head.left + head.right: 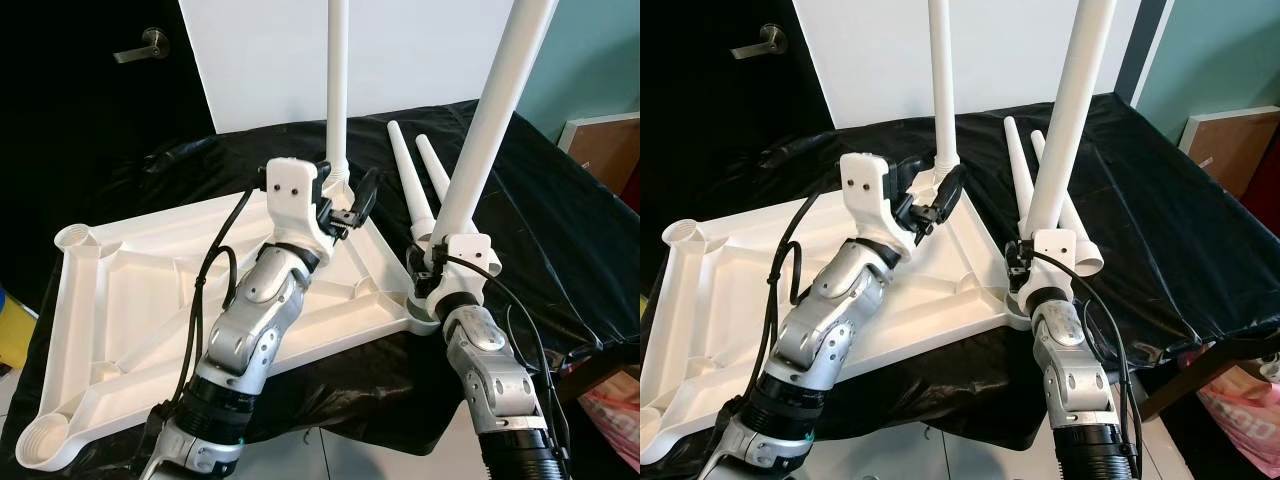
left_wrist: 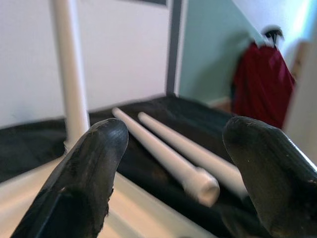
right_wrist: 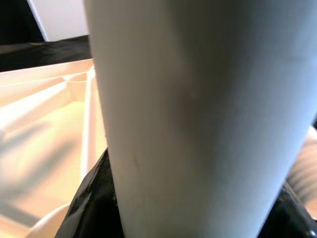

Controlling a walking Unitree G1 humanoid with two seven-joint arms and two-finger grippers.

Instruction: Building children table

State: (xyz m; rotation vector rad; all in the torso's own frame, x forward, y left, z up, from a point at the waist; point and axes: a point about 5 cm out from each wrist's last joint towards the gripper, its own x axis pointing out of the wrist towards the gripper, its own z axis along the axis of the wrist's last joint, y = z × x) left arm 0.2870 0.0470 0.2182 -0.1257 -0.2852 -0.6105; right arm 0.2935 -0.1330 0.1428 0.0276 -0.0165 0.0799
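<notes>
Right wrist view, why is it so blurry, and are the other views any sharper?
Right wrist view: the white leg held in the right claw sits so close to the lens that it is soft and featureless, and the tabletop behind glows warm and overexposed. Left wrist view: the fingertips and loose legs are slightly soft. Eye views: sharp, evenly lit.

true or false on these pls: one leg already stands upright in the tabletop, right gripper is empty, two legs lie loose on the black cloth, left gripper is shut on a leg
1. One table leg stands upright in the overturned tabletop: true.
2. The right gripper is empty: false, it is shut on a second leg.
3. Two loose legs lie on the black cloth: true.
4. The left gripper is shut on a leg: false, it is open and holds nothing.
</notes>
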